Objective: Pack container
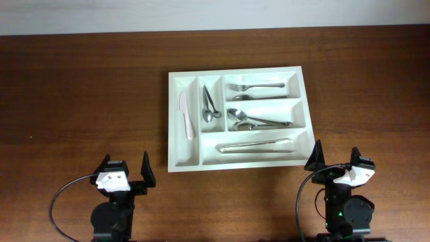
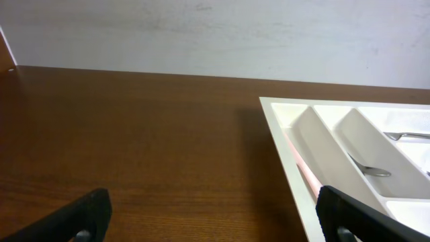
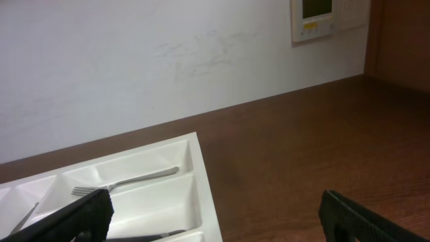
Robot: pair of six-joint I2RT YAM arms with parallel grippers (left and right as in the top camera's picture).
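The white cutlery tray [image 1: 173, 121] lies in the middle of the table. Its left narrow slot holds a white plastic knife [image 1: 185, 115], the second slot two spoons [image 1: 209, 105]. The long slots hold a fork, spoons [image 1: 250, 119] and metal tongs. My left gripper [image 1: 125, 173] is open and empty, near the table's front edge, left of the tray. My right gripper [image 1: 334, 159] is open and empty, off the tray's front right corner. The tray also shows in the left wrist view [image 2: 289, 144] and the right wrist view [image 3: 205, 181].
The brown wooden table [image 1: 80, 101] ends at a white wall [image 1: 201, 13] at the back. A wall panel [image 3: 317, 17] shows in the right wrist view. Black cables loop from both grippers at the front edge.
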